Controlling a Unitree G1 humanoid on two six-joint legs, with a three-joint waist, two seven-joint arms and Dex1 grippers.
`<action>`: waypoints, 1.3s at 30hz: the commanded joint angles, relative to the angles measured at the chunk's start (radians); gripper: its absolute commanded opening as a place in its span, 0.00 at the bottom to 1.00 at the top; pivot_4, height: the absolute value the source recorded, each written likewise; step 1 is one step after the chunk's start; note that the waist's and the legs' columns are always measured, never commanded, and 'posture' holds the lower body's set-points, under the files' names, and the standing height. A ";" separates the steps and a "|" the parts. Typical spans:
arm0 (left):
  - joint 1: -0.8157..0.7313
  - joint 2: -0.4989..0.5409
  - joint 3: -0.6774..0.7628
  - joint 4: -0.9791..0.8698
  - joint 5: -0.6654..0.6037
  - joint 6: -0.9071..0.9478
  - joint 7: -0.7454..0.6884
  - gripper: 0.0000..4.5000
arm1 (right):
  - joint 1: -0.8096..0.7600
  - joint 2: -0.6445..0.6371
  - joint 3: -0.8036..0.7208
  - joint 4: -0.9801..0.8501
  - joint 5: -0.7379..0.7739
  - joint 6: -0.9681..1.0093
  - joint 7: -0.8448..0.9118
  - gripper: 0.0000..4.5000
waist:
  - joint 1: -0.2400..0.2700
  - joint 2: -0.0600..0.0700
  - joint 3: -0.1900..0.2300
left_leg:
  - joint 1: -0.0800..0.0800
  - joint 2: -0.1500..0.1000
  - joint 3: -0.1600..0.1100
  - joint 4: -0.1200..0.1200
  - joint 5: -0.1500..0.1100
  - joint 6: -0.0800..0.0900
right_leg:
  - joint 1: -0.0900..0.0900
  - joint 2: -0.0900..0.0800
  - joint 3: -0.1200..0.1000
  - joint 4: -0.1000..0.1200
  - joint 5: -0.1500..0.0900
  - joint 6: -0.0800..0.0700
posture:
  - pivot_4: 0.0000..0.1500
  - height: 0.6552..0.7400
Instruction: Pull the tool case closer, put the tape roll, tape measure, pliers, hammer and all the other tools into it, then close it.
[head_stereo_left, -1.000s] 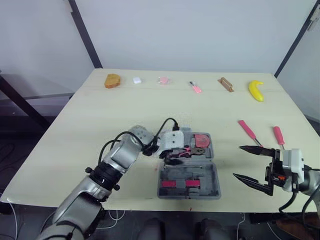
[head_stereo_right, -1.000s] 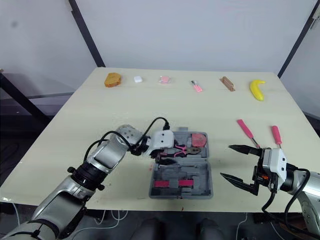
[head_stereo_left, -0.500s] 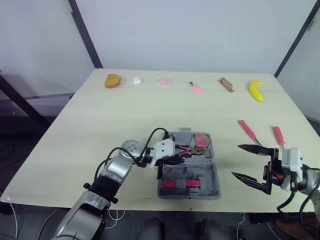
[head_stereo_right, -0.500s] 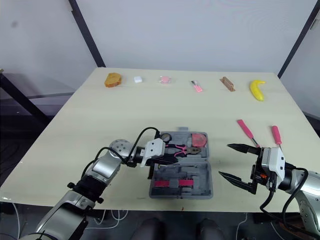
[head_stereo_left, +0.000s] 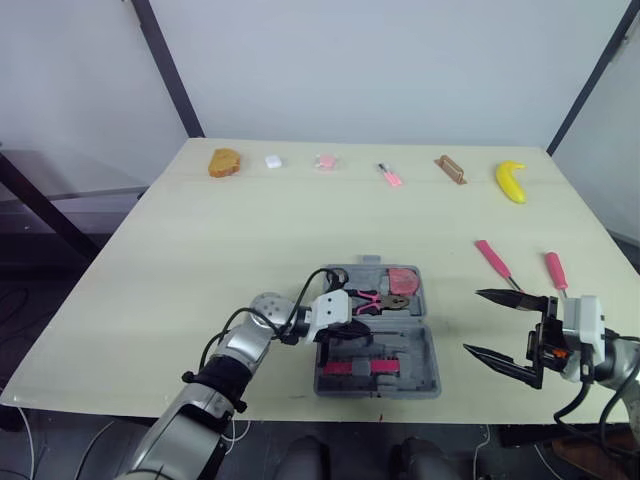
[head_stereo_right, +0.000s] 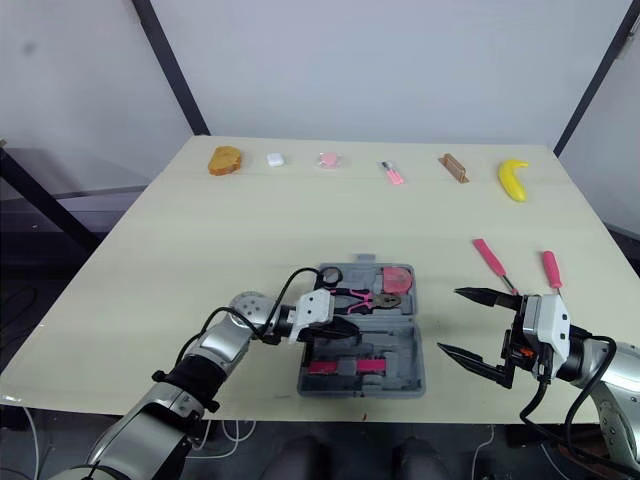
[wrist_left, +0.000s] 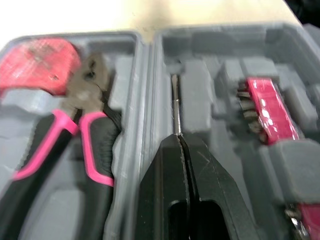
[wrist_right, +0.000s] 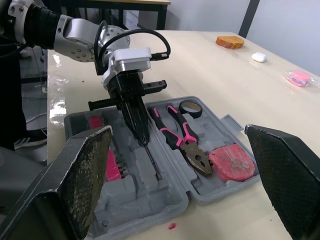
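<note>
Reading eye views: tool case (head_stereo_left: 432, 345) lies open near the table (head_stereo_left: 200, 250) front edge. It looks like rigid, light plastic. Pink-handled tools (head_stereo_left: 495, 262) lie right of it, stiff and slick, so grab mid-handle.
Left wrist: left gripper (wrist_left: 179, 137) pinched shut inside the case, beside pliers (wrist_left: 85, 135).
Right wrist: right gripper (wrist_right: 177, 128) fingers spread wide, holding nothing. No legible writing.

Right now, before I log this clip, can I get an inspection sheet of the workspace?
Surface: pale wooden table.
Job's things: grey plastic tool case open; pink-handled pliers, red tape measure, black tape roll inside; two pink-handled tools on the table to its right.
Clutter: yellow banana, brown block, orange bread slice along the far edge.
Grippers: left gripper shut, tips inside the case; right gripper open, beside it.
Cables: black cable loops at the left wrist.
Surroundings: white wall, black poles.
</note>
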 joint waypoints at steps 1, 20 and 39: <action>0.027 0.029 -0.044 0.060 0.079 -0.003 0.005 0.01 | -0.004 -0.001 -0.015 -0.007 0.006 -0.017 -0.005 1.00 | -0.001 0.000 0.000 | 0.000 0.000 0.000 0.000 0.000 0.000 | 0.000 0.000 0.000 0.000 0.000 0.000 | 1.00 1.00; 0.103 0.065 0.240 -0.298 -0.211 0.213 0.080 0.01 | 0.011 0.046 -0.086 0.080 0.017 -0.003 -0.110 1.00 | -0.002 0.001 0.000 | 0.001 0.001 -0.001 0.000 0.000 0.000 | 0.002 0.000 -0.001 0.000 0.000 0.000 | 1.00 1.00; 0.660 0.172 0.748 -0.650 -0.495 0.437 0.290 0.62 | 0.238 0.158 -0.313 0.270 -0.038 -0.084 -0.323 1.00 | -0.004 0.002 0.000 | 0.002 0.002 0.002 -0.001 0.000 0.000 | 0.001 -0.002 -0.001 -0.001 0.000 0.000 | 1.00 1.00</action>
